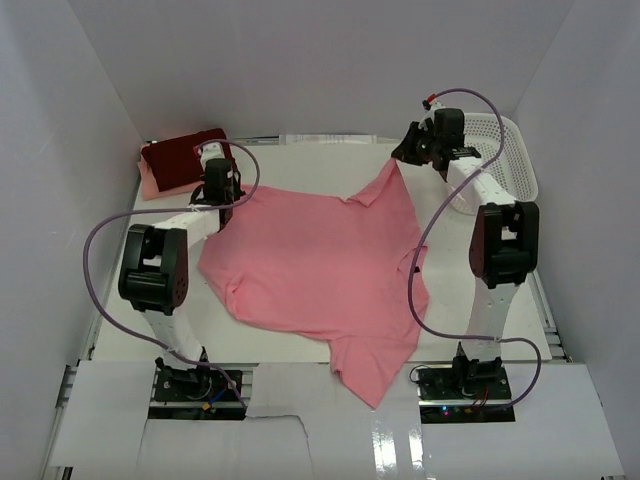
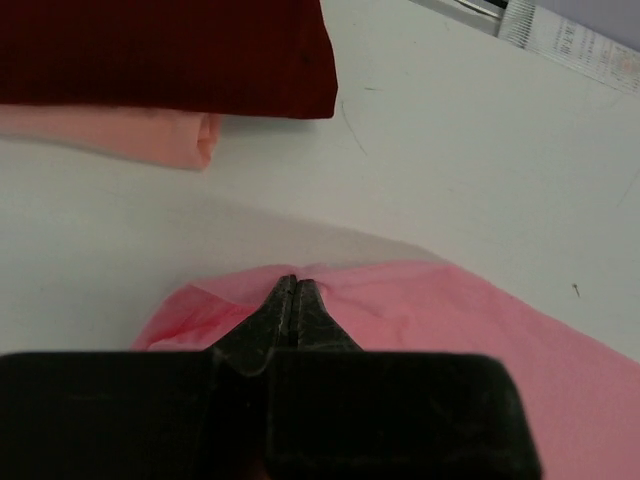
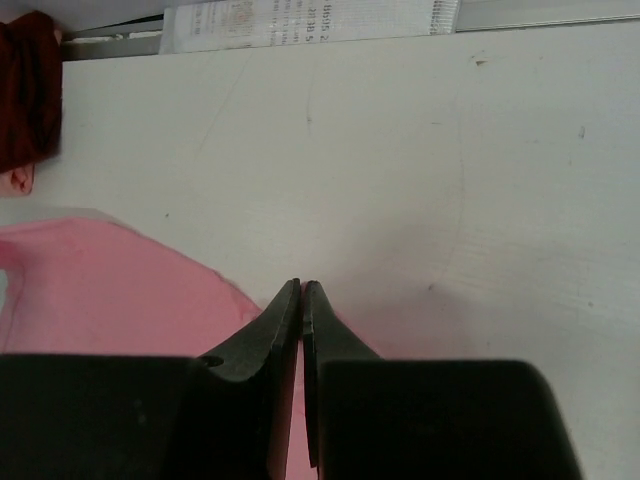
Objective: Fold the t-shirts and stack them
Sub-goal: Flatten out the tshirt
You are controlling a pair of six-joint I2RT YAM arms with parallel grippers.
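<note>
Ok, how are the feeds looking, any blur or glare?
Top external: evenly lit, sharp, some glare on the glossy near board. Left wrist: left gripper dark and soft against the salmon-pink shirt, maroon shirt slightly blurred. Right wrist: right gripper underexposed, faint shadow on the table ahead.

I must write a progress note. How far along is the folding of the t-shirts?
Done: the maroon shirt lies folded on the folded peach shirt, far left. In hand: the left gripper and right gripper each pinch an edge of the pink shirt, which is spread open. Left: folding and stacking it.
</note>
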